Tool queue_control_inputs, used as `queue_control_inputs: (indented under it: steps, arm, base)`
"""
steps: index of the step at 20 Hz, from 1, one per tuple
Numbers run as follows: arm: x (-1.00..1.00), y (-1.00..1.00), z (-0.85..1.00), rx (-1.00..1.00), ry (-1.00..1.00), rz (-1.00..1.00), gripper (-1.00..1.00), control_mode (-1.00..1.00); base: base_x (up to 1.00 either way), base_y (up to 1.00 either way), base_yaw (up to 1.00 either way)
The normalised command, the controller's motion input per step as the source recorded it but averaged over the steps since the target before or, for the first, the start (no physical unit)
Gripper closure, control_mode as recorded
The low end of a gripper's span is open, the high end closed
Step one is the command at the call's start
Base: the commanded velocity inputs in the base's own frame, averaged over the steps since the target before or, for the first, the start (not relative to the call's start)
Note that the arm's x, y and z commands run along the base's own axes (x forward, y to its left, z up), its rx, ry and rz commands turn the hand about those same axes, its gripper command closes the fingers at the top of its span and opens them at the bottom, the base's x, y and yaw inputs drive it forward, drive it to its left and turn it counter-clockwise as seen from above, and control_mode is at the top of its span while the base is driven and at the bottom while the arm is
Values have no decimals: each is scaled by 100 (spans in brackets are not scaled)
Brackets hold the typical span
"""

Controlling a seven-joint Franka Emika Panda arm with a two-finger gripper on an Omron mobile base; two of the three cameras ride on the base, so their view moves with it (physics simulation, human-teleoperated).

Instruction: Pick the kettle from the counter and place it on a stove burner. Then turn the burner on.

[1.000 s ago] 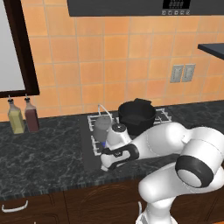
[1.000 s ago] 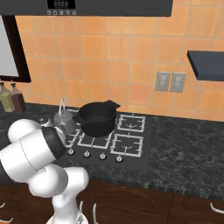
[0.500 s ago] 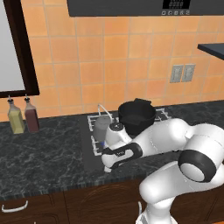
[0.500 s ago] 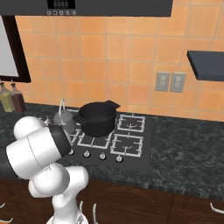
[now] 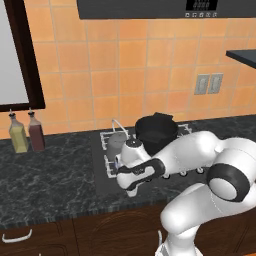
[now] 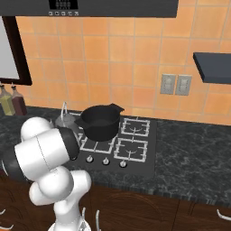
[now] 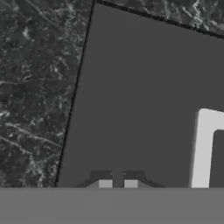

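Claw (image 7: pixel 117 184) lower; squat grey kettle (image 5: pixel 117 144) upright.

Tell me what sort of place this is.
A home kitchen, rendered in simulation. A black cooktop with wire grates is set into a dark veined counter, a black pot and a small kettle stand on it, and orange tiles cover the wall behind.

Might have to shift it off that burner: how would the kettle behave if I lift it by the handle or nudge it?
The kettle looks rigid metal and probably light. Lifted by its thin arched handle, it would likely swing. Its squat body should resist tipping, though a nudge may catch on the grate.
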Motion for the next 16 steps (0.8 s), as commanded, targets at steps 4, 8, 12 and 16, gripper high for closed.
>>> queue_control_inputs:
  steps: [4, 8, 12, 16]
  arm:
    - [-29, 0, -8, -15, -12, 80, 100, -100]
    - [-42, 0, 0, -14, -13, 71, 100, -100]
    - [-50, 2, 3, -10, -15, 55, 100, -100]
    - [-28, 8, 6, -1, -14, 9, 100, -100]
  base:
    - [0, 0, 0]
    - [0, 0, 0]
    - [0, 0, 0]
    - [0, 0, 0]
